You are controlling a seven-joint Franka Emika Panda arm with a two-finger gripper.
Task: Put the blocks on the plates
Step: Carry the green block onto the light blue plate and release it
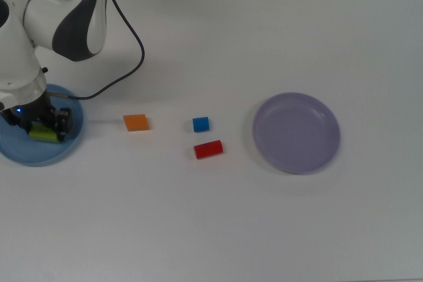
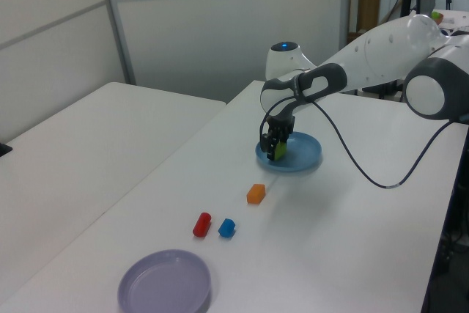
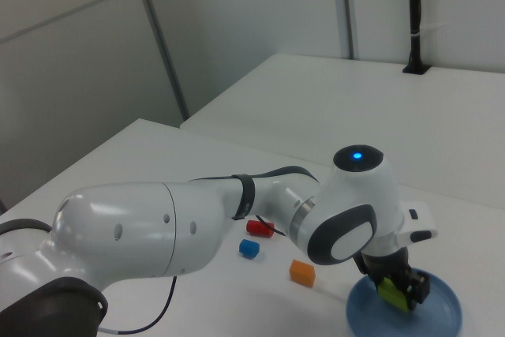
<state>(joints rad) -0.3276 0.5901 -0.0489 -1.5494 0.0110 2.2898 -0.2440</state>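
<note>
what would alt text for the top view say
A white robot arm's gripper holds a green block over a light blue plate at the top view's left edge. An orange block, blue cube and red cylinder lie mid-table, left of an empty lavender plate.

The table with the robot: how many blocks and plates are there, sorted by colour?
Orange block: 1
Blue block: 1
Red block: 1
Green block: 1, in the gripper over the light blue plate
Light blue plate: 1
Lavender plate: 1
Total: 4 blocks and 2 plates, 6 things.
</note>
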